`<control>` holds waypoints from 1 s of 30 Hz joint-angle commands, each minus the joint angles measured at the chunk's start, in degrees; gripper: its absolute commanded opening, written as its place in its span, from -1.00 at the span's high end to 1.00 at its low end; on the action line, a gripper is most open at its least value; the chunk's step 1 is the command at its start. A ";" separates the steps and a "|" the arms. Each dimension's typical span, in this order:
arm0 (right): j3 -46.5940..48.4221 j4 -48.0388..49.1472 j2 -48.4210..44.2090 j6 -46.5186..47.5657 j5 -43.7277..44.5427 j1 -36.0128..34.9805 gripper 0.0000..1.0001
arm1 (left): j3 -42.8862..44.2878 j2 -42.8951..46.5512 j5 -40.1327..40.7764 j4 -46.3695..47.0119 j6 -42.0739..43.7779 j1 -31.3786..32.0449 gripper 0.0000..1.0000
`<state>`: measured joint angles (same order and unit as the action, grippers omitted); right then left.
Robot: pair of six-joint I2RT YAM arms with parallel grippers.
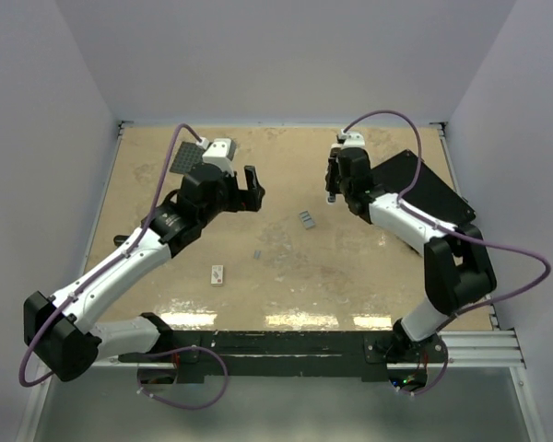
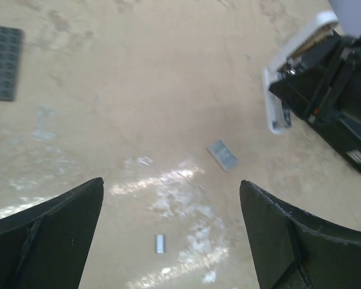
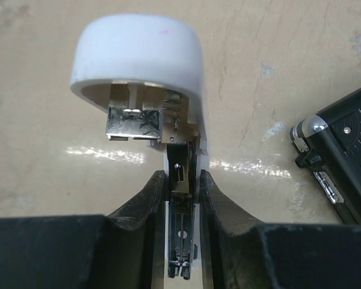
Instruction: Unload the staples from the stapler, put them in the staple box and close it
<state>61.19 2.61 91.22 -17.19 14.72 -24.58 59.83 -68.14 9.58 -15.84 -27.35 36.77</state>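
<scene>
Item: stapler (image 3: 138, 48). White top cover swung open, silvery inner rail exposed. Held off the counter (image 1: 286, 295) at the far middle, just beside the black box (image 1: 424, 189).

Right fingers (image 3: 141, 205): narrow, clamped on either side of the stapler's rail.

Left fingers (image 2: 60, 229): spread wide, gripping nothing, hanging above the counter left of centre.

Staples (image 1: 306, 219): a short grey strip lying loose on the counter between the two arms, near the stapler but apart from it. A smaller grey bit (image 1: 257, 252) lies nearer the arm bases.

Other: small white block (image 1: 217, 274) near the front; grey studded plate (image 2: 1, 63) far left.
</scene>
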 commanded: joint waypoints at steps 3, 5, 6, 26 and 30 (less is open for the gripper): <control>9.46 -7.26 9.23 8.14 -2.06 3.22 1.00 | -2.25 2.04 16.86 -2.11 10.91 -0.91 -1.00; 9.83 -6.66 11.51 8.23 -3.38 4.18 0.94 | -7.69 4.05 17.48 -0.43 11.62 -0.91 -1.00; 9.74 -6.13 12.22 8.14 -4.17 4.54 0.91 | -9.63 4.76 17.66 1.40 11.62 -0.91 -1.00; 11.76 -7.36 18.47 5.85 -7.43 6.65 -0.07 | -9.65 6.53 21.18 -0.95 12.68 -0.83 -1.00; 12.11 -8.94 15.92 5.68 -8.04 6.65 -0.22 | -9.65 6.35 22.14 -1.30 12.59 -0.83 -1.00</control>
<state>71.09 -4.75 111.59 -11.44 7.70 -18.22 48.88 -62.15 29.61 -18.11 -15.40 36.01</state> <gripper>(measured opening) 0.587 0.997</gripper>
